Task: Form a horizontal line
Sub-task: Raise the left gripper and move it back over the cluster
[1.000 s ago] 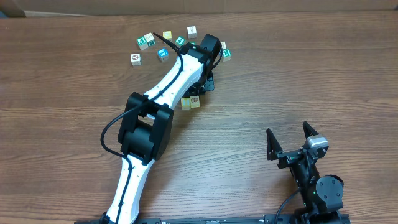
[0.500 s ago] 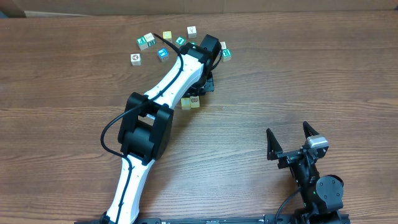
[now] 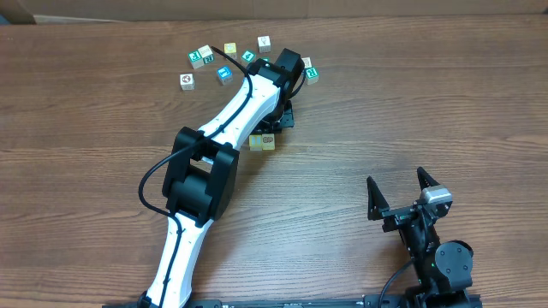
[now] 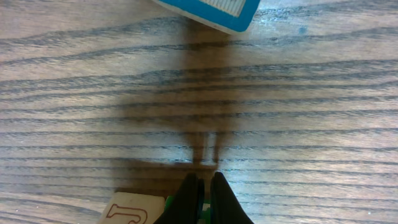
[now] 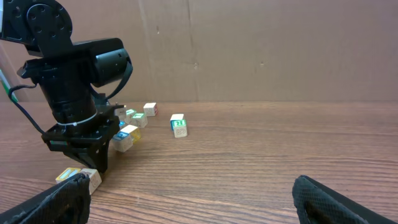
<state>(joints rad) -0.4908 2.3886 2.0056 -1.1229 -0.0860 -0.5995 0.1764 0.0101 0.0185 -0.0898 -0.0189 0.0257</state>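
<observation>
My left gripper (image 3: 279, 123) points down at the table just behind a plain yellow cube (image 3: 256, 144) and a pale tan cube (image 3: 269, 139) that sit side by side. In the left wrist view its fingers (image 4: 189, 198) are pressed nearly together, with a bit of green showing between them, and a tan cube with a red printed mark (image 4: 132, 210) lies just to their left. The right wrist view shows the left gripper (image 5: 87, 163) above the yellow cube (image 5: 64, 177) and the tan cube (image 5: 93, 178). My right gripper (image 3: 400, 195) is open and empty at the near right.
Several loose cubes lie at the back: teal-faced ones (image 3: 199, 56) (image 3: 224, 74) (image 3: 248, 56) (image 3: 311, 73), pale ones (image 3: 187, 80) (image 3: 264, 41) and a yellowish one (image 3: 230, 49). A teal-edged cube (image 4: 211, 9) lies ahead of the left fingers. A cardboard wall (image 5: 249, 50) stands behind the table.
</observation>
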